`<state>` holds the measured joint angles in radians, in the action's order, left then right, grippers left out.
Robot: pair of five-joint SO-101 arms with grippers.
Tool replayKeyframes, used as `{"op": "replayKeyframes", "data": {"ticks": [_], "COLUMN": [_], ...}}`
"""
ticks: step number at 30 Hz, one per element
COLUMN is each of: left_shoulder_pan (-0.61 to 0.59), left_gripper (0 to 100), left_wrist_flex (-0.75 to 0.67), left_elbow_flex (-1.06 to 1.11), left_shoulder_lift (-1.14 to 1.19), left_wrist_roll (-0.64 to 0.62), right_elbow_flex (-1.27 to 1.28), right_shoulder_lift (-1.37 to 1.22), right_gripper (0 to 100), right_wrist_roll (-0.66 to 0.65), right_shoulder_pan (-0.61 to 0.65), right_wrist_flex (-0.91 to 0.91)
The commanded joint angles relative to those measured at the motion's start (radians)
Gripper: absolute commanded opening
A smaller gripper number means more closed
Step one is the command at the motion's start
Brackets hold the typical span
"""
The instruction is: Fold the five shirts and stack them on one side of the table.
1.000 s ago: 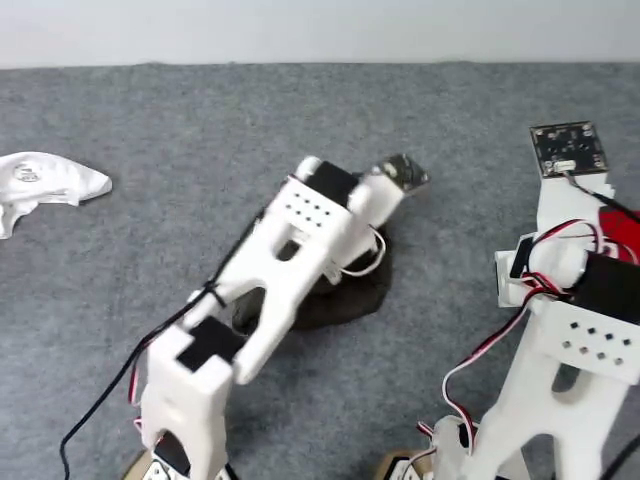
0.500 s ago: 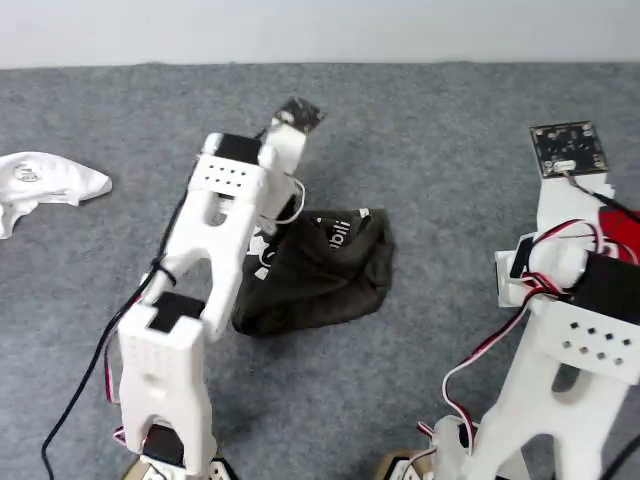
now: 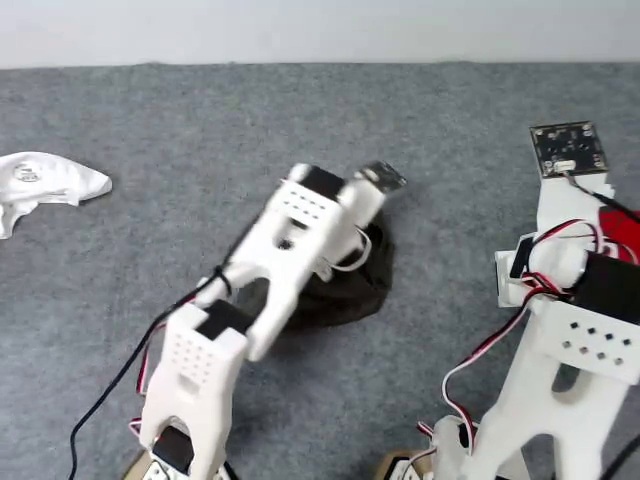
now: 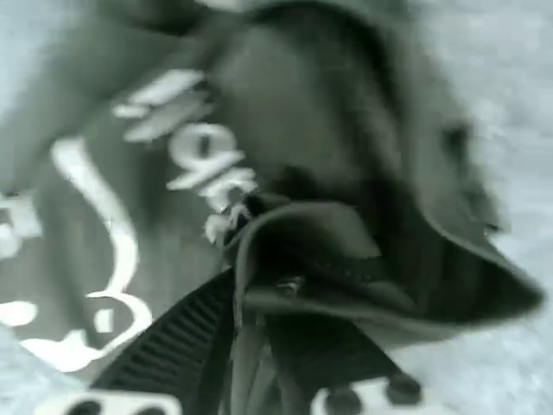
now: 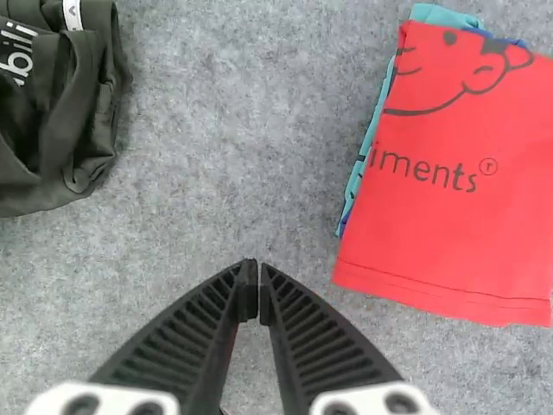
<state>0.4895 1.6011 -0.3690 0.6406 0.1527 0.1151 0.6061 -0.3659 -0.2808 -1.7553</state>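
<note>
A crumpled dark shirt (image 3: pixel 355 292) with white print lies at the table's middle, mostly under my left arm (image 3: pixel 300 230). In the left wrist view my left gripper (image 4: pixel 259 294) is shut on a fold of that dark shirt (image 4: pixel 346 173). A red shirt (image 5: pixel 458 164) lies folded on top of a teal shirt (image 5: pixel 354 186) at the right side. My right gripper (image 5: pixel 258 290) hangs shut and empty over bare table between the red shirt and the dark shirt (image 5: pixel 52 112). A white shirt (image 3: pixel 45 182) lies bunched at the far left.
Grey felt covers the table (image 3: pixel 200 130). My right arm (image 3: pixel 570 300) stands tall at the right, partly hiding the red shirt (image 3: pixel 622 232). Open felt stretches along the back and between the white and dark shirts.
My left arm swung left off the dark shirt half a second ago and has now swung back right over it. The right arm has not moved.
</note>
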Motion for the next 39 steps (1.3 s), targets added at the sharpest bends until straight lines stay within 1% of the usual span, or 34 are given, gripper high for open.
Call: {"op": "replayKeyframes", "data": {"ticks": [1,5,9,12,16,19,22,24,26,31,34,36,39], "left_shoulder_pan": [0.057,0.114,0.16,0.184,0.207,0.155,0.049,-0.008,-0.037,-0.04,-0.008,0.046,0.137], "left_gripper": [1,1,1,1,1,1,1,1,1,1,1,1,1], "left_wrist_flex": [0.064,0.127,0.153,0.153,0.152,0.14,0.091,0.058,0.034,-0.04,-0.04,0.003,0.031], "left_elbow_flex": [-0.007,-0.005,0.001,0.065,0.219,0.272,0.277,0.282,0.3,0.372,0.414,0.441,0.499], "left_shoulder_lift": [-0.031,-0.1,-0.204,-0.292,-0.4,-0.486,-0.535,-0.535,-0.519,-0.405,-0.339,-0.325,-0.348], "left_wrist_roll": [0.002,0.0,-0.002,-0.003,-0.002,-0.002,0.002,0.003,0.003,0.0,-0.002,-0.002,-0.002], "right_elbow_flex": [-0.009,-0.009,-0.011,-0.011,-0.011,-0.011,-0.011,-0.011,-0.011,-0.011,-0.011,-0.011,-0.011], "right_shoulder_lift": [0.025,0.025,0.025,0.025,0.025,0.025,0.025,0.025,0.025,0.025,0.025,0.025,0.025], "right_gripper": [1.1,1.1,1.1,1.2,1.2,1.2,1.2,1.2,1.2,1.2,1.1,1.1,1.1], "right_wrist_roll": [-0.009,-0.009,-0.009,-0.009,-0.009,-0.009,-0.009,-0.009,-0.009,-0.009,-0.009,-0.009,-0.009], "right_shoulder_pan": [-0.012,-0.012,-0.012,-0.012,-0.012,-0.012,-0.012,-0.012,-0.008,-0.008,-0.012,-0.012,-0.012], "right_wrist_flex": [-0.038,-0.038,-0.038,-0.038,-0.038,-0.038,-0.038,-0.038,-0.038,-0.038,-0.038,-0.038,-0.038]}}
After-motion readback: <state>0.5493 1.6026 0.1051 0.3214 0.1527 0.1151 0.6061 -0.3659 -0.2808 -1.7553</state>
